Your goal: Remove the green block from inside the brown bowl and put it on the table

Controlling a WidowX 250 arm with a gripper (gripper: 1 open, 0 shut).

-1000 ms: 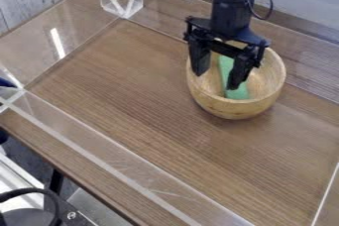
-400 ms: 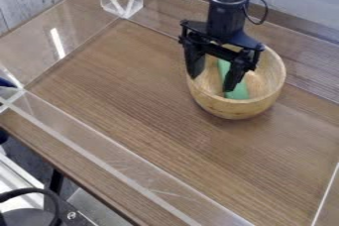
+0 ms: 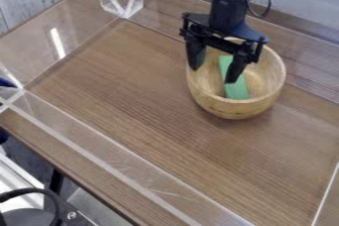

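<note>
The arm hangs upright over the bowl (image 3: 237, 86), gripper (image 3: 219, 68) pointing straight down with jaws spread wide, holding nothing. The block (image 3: 237, 88) lies inside the bowl on the desk (image 3: 119, 101).

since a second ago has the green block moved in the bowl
No. The green block lies at the same spot in the middle of the bowl; the open gripper above has not lifted it.

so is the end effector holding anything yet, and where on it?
Nothing held. The end effector is open over the brown bowl; the green block lies inside.
</note>
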